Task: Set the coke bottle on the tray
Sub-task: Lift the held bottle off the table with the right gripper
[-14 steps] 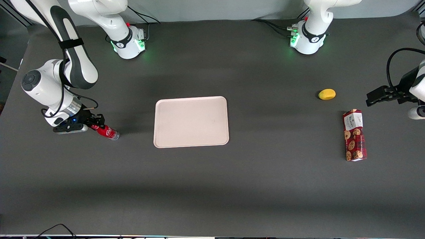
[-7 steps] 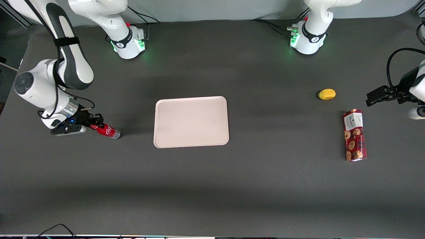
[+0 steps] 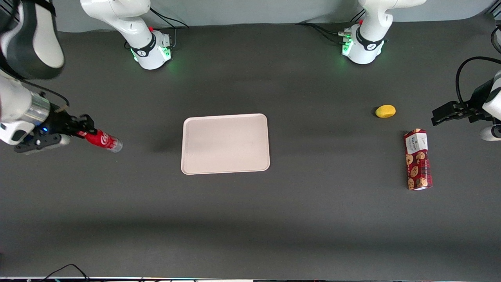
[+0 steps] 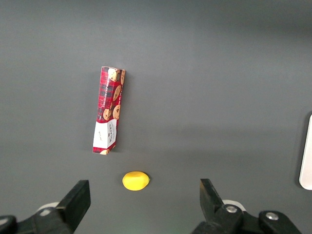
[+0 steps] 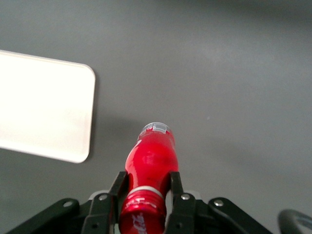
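**Coke bottle held aloft at the working arm's end of the table**

We see the gripper [image 3: 80, 131] pinching the coke bottle [image 3: 102, 140] at its neck, just below the red cap; in the right wrist view the two fingers [image 5: 117, 187] press against either side of the bottle [image 5: 150, 168], whose clear base points away from the gripper. The bottle hangs clear of the dark table [image 3: 250, 219], touching nothing but the fingers. From the gripper, the tray [image 3: 226, 143] lies well apart, toward the parked arm's end of the table; we find its pale surface bare. Much farther off in the same direction we note a yellow lemon-like fruit [image 3: 385, 111] and, near it, a red cookie box [image 3: 418, 159] lying flat.
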Robot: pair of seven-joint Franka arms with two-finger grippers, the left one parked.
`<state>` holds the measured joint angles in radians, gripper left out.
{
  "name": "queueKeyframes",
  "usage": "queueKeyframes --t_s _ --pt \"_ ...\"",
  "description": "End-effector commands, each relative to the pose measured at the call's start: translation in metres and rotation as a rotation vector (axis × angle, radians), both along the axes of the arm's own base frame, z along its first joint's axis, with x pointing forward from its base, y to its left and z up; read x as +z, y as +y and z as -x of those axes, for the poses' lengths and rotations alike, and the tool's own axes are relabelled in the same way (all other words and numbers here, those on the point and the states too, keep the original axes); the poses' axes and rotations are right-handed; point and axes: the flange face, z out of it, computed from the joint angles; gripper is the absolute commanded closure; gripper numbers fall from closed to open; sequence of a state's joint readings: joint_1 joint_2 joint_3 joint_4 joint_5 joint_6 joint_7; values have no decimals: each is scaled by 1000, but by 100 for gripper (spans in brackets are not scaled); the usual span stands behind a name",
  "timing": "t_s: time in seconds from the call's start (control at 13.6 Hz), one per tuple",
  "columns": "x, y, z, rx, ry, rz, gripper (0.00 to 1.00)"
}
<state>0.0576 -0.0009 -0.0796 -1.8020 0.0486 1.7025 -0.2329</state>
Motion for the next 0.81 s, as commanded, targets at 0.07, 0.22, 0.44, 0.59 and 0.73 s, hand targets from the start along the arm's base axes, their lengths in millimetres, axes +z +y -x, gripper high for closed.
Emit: queueKeyframes --t_s 0.07,0.22,0.44,0.59,0.73 --pt "53 19 4 4 39 57 100" --pt "52 28 5 -19 41 60 100" --pt "45 93 10 -90 39 73 100" --pt "39 134 14 -163 21 82 100" --pt "29 174 19 -222 4 78 100"
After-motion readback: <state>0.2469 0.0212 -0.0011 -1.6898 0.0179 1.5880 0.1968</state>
